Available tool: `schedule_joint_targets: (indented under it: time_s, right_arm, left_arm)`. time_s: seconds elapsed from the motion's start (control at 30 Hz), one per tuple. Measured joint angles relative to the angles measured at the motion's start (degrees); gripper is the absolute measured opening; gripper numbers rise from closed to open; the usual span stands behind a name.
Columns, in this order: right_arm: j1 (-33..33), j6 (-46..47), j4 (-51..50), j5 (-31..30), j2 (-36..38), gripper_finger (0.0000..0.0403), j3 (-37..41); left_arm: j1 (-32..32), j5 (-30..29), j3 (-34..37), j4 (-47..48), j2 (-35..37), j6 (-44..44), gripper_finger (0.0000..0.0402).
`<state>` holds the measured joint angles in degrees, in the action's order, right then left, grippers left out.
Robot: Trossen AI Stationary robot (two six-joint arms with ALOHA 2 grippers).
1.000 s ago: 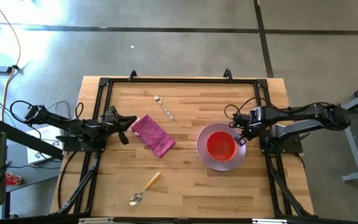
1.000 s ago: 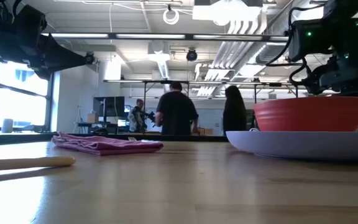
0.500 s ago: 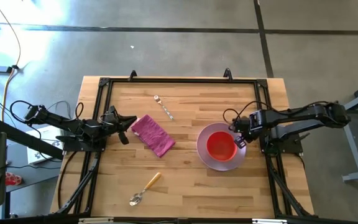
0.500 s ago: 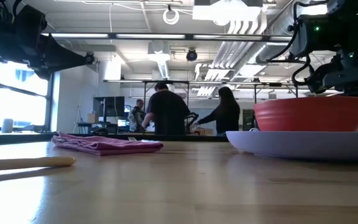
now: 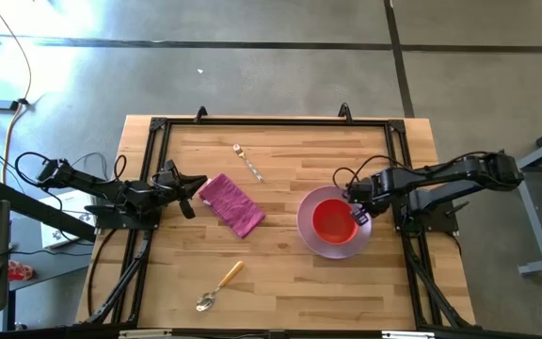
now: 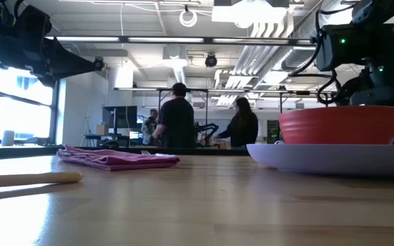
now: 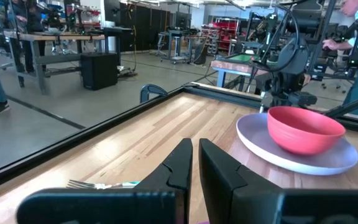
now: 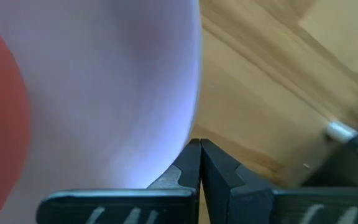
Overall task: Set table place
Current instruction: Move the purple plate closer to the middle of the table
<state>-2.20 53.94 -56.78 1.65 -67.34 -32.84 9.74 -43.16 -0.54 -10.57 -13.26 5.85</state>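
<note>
1. Plate [image 5: 332, 223], pale lilac, with the red bowl [image 5: 334, 220] in it, lies near the table's [image 5: 290, 282] right edge in the high view. The right gripper [image 5: 357, 213] sits at the plate's right rim. The napkin [image 5: 231, 205] lies toward the left edge beside the left gripper [image 5: 188, 188], the fork [image 5: 248, 162] near the far edge, the spoon [image 5: 218, 286] near the front edge; bare wood spreads at the middle.
2. Low view: the bowl [image 6: 339, 124] rests on the plate [image 6: 334, 158]; people stand in the room beyond.
3. Left wrist view: the left fingers [image 7: 178, 169] are closed together, holding nothing.
4. Right wrist view: the right fingers [image 8: 191, 168] meet at the plate's rim [image 8: 166, 99], closed.
</note>
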Motion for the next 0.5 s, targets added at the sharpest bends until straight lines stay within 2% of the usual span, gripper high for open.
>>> schedule_joint_targets:
  time_s: [0.5]
  right_arm:
    - [0.0,1.51,7.44,0.07,-0.01,0.0,-0.88]
  left_arm:
    - [0.02,0.03,0.0,0.02,0.0,0.0,0.0019]
